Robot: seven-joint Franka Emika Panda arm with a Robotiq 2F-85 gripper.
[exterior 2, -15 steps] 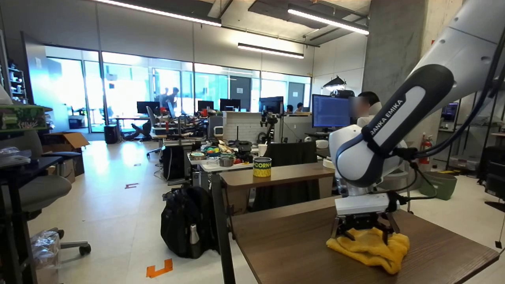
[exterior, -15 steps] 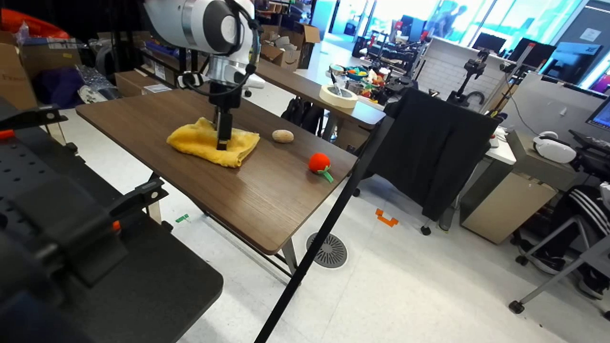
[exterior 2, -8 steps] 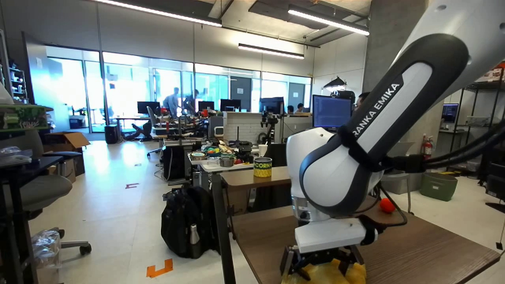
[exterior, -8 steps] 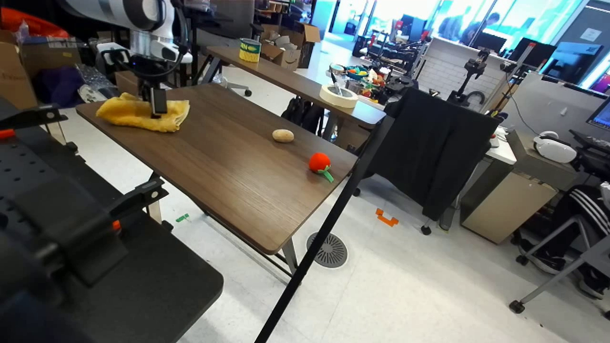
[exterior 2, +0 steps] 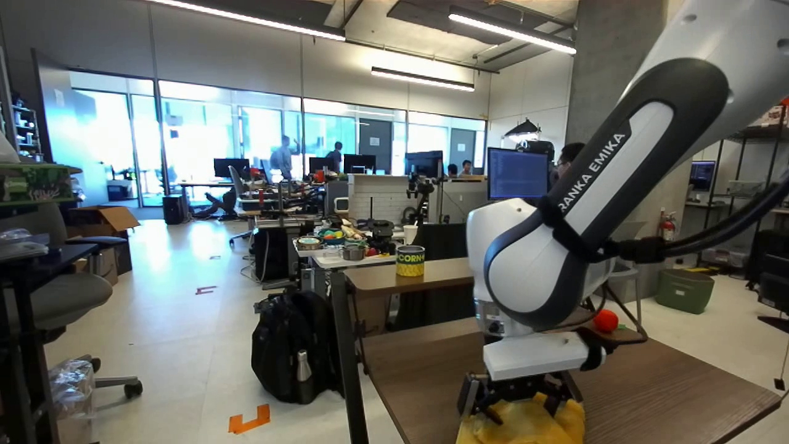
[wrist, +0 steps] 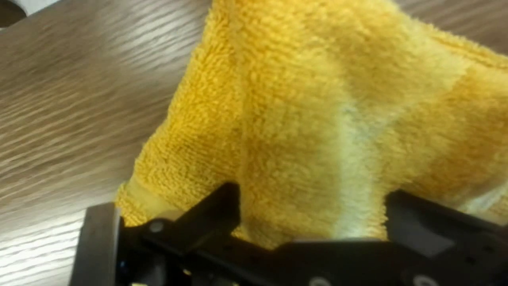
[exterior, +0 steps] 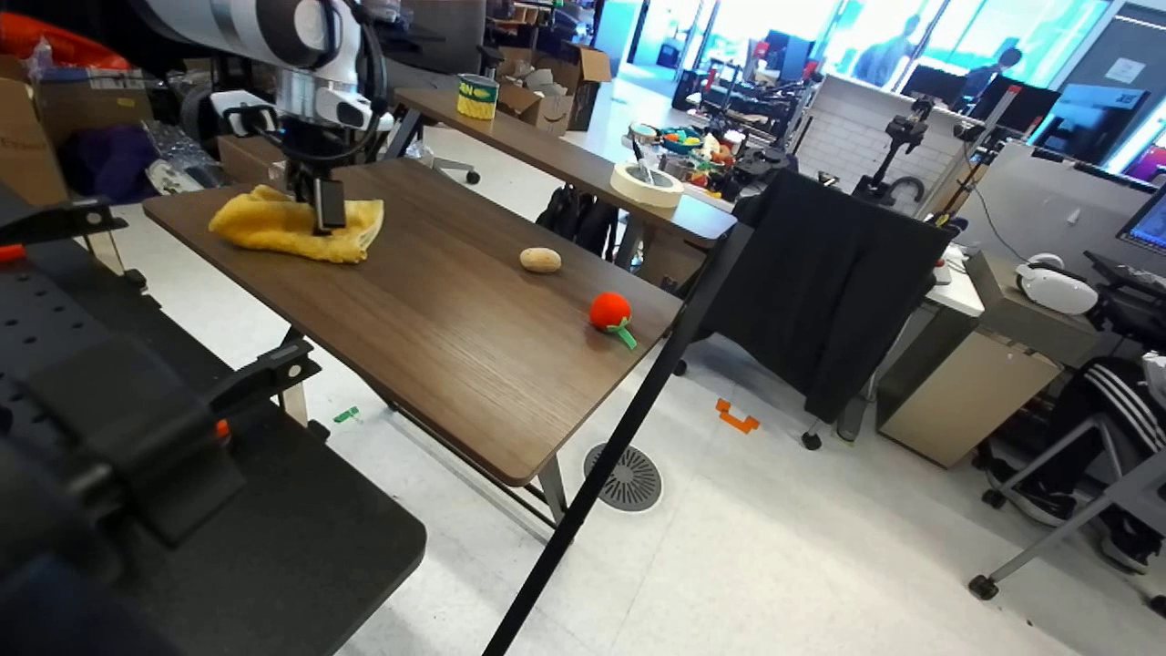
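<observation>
Wrist view: our gripper (wrist: 312,192) stands spread wide on the towel (wrist: 293,119), pinching nothing; both sit farther left on the table (exterior: 455,346) than a second ago, contact alone, we judge, dragging it.

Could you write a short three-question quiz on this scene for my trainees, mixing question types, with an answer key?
1. Multiple choice: What colour is the cloth beneath the claw?
(a) blue
(b) yellow
(c) purple

2. True or false: The claw's jaws are pressed together.

3. Short answer: In an exterior view, apart from the cloth, what shares the table with the red, tomato-like object?

Key:
1. (b), yellow.
2. False; the jaws stand apart, with cloth showing between them in the wrist view.
3. A tan, potato-like object.
</observation>
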